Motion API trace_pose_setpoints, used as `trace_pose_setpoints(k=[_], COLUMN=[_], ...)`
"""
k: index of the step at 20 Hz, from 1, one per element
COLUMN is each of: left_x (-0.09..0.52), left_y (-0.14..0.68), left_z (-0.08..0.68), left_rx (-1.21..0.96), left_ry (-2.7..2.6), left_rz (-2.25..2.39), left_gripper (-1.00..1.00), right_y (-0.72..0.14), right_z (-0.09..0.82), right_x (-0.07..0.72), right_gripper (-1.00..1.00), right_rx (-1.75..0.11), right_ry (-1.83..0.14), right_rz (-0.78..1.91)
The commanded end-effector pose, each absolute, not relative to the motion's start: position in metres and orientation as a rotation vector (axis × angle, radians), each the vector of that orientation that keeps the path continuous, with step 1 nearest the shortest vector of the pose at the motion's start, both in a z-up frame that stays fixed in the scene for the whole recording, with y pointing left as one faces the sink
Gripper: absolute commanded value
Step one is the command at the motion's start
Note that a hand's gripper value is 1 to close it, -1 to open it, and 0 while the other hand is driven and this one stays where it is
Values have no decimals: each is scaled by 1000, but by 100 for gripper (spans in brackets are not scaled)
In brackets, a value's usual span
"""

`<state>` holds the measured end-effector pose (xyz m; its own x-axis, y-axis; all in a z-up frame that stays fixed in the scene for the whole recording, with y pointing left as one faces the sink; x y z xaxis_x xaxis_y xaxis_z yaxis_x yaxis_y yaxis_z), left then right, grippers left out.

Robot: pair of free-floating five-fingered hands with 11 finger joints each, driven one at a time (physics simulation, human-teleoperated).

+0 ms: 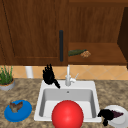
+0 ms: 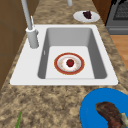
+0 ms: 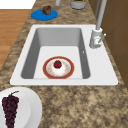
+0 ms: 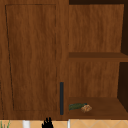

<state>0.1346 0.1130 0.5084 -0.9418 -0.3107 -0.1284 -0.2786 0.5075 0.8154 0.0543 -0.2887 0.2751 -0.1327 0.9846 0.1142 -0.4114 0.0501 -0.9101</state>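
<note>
Over on the left, a blue plate (image 1: 18, 111) with a brown chunk of food sits on the counter. The left hand (image 1: 48, 74) hovers above the sink's (image 1: 82, 85) back-left corner beside the faucet (image 1: 68, 76), fingers spread and pointing up. On the right, the right hand (image 1: 106, 114) hovers near the grapes (image 1: 117, 114) on the white plate (image 1: 122, 121).

I see the bunch of dark purple grapes (image 1: 117, 114) lying on the white plate (image 1: 120, 121) at the table's front right corner, just right of the sink (image 1: 92, 86). In the right side view the bunch lies lengthwise, stem at the top, toward the plate's left side, whole and unbroken.
</note>
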Motion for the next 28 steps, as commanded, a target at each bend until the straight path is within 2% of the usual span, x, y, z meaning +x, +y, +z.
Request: trace_pose_setpoints(k=[1,12,18,20,28], left_x=[147,178,177,177,165], left_y=[118,129,139,132,116], left_z=[508,509,510,510,531], left_rx=[553,540,519,526,584], left_ry=[-2793,-2791,-2784,-2720,-2765], left_rz=[-1272,-1239,-1224,-1408,-1338], left_gripper=[-100,-100,-100,-100,-100], right_y=[-289,-289,-289,-289,-289], right_z=[275,275,275,275,275], right_x=[54,54,54,54,54], right_gripper=[0,0,0,0,0], right_rx=[-758,-758,-758,-758,-758], right_ry=[-1038,-1038,-1038,-1038,-1038], right_rz=[1426,1426,1426,1426,1426])
